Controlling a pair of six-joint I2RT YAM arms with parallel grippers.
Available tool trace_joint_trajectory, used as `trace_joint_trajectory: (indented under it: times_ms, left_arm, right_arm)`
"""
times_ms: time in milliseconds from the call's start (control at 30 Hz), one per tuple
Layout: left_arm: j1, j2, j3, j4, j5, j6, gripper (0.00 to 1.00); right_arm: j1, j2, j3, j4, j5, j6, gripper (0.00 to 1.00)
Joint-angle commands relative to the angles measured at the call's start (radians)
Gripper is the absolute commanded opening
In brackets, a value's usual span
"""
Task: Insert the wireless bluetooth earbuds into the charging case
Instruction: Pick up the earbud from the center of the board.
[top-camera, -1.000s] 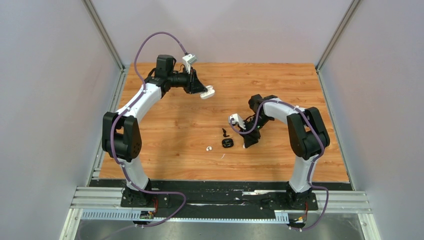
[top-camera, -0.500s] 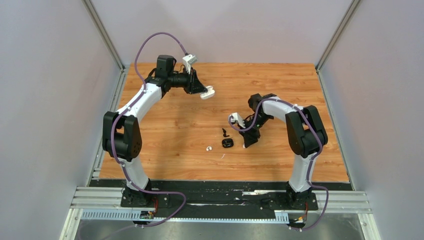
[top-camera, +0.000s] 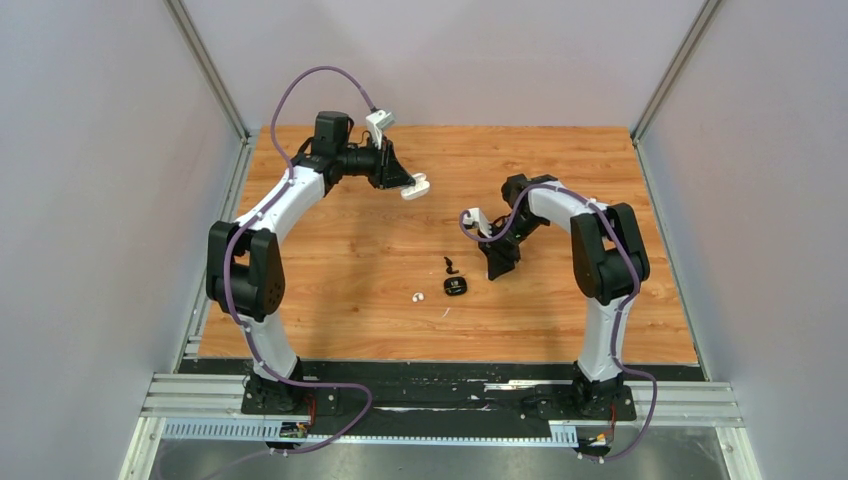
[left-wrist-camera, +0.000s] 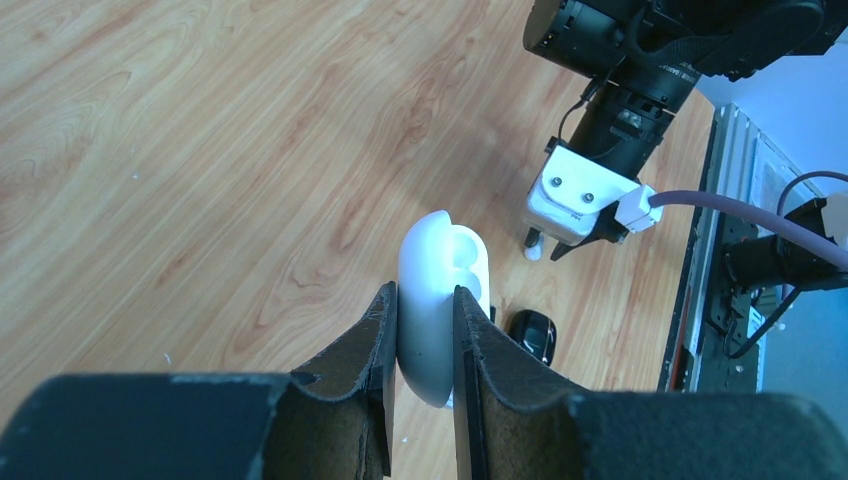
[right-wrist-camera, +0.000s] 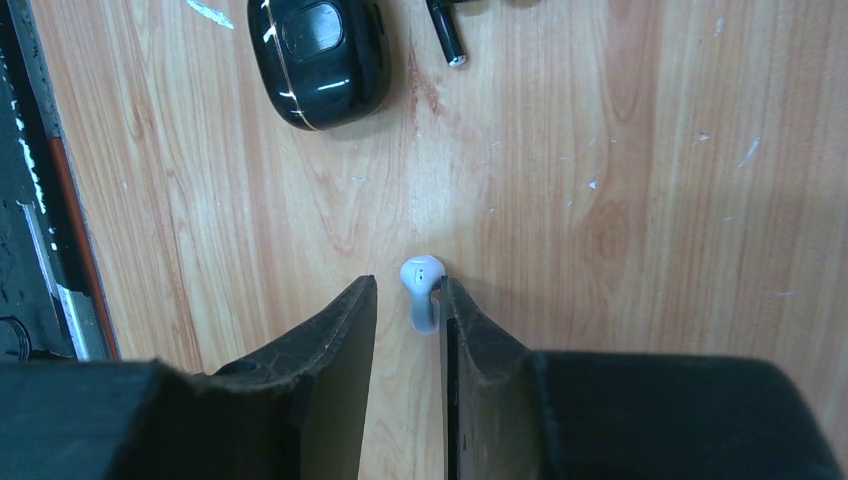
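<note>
Presently, a tiny glossy white plastic earbud (right-wrist-camera: 422, 282) sits just to the right-arm side of the glossy black oval charging case (right-wrist-camera: 318, 60). Its stem is between the tips of the right fingers (right-wrist-camera: 335, 345), which are closing, seemingly to lift it off the wooden table (top-camera: 350, 250) for carrying. The left fingers (left-wrist-camera: 372, 345) clamp an open white clamshell charging case (left-wrist-camera: 440, 290), raised well beyond the black case, probably to receive the earbud. A second white earbud (top-camera: 418, 297) lies on the left-arm side of the black case, and a black stemmed earbud (top-camera: 450, 266) lies just beyond it. Whether both right fingers touch the stem is hard to tell. The left fingers hide the white case's lower part.
</note>
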Motion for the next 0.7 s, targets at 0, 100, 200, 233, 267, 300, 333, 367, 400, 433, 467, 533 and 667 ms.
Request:
trace_joint_trajectory:
  times_ms: [0, 100, 200, 233, 267, 300, 333, 367, 400, 433, 467, 533, 667]
  left_arm:
    - [0.006, 0.001, 0.027, 0.020, 0.022, 0.004, 0.00]
    - [0.006, 0.000, 0.026, 0.020, 0.022, 0.004, 0.00]
    - [0.006, 0.003, 0.029, 0.020, 0.022, 0.004, 0.00]
    - [0.006, 0.004, 0.030, 0.019, 0.022, 0.004, 0.00]
    - [0.005, 0.005, 0.033, 0.020, 0.022, 0.004, 0.00]
    - [0.006, 0.007, 0.036, 0.020, 0.022, 0.004, 0.00]
    - [0.006, 0.008, 0.036, 0.020, 0.021, 0.004, 0.00]
    - [0.006, 0.009, 0.038, 0.020, 0.022, 0.004, 0.00]
    - [0.006, 0.010, 0.038, 0.021, 0.022, 0.004, 0.00]
    - [0.006, 0.011, 0.038, 0.021, 0.022, 0.004, 0.00]
    - [0.006, 0.011, 0.038, 0.020, 0.022, 0.004, 0.00]
    - [0.006, 0.011, 0.037, 0.020, 0.022, 0.004, 0.00]
    - [0.006, 0.011, 0.037, 0.020, 0.022, 0.003, 0.00]
  right_arm:
    - [0.004, 0.018, 0.026, -0.012, -0.035, -0.011, 0.28]
    - [0.003, 0.018, 0.032, -0.009, -0.038, -0.004, 0.28]
    - [0.001, 0.011, 0.028, 0.017, -0.031, 0.010, 0.27]
    - [0.000, 0.009, 0.028, 0.026, -0.027, 0.015, 0.27]
    - [-0.002, 0.007, 0.028, 0.034, -0.026, 0.018, 0.26]
    - [-0.004, 0.005, 0.029, 0.039, -0.025, 0.019, 0.26]
    - [-0.005, 0.003, 0.031, 0.042, -0.023, 0.020, 0.26]
    - [-0.004, 0.004, 0.031, 0.044, -0.020, 0.019, 0.25]
    - [-0.006, 0.004, 0.033, 0.046, -0.018, 0.017, 0.25]
    - [-0.006, 0.002, 0.032, 0.046, -0.016, 0.015, 0.24]
    - [-0.005, 0.001, 0.032, 0.046, -0.012, 0.013, 0.23]
    - [-0.007, 0.001, 0.034, 0.047, -0.009, 0.010, 0.20]
    - [-0.009, 0.002, 0.037, 0.047, -0.002, 0.010, 0.17]
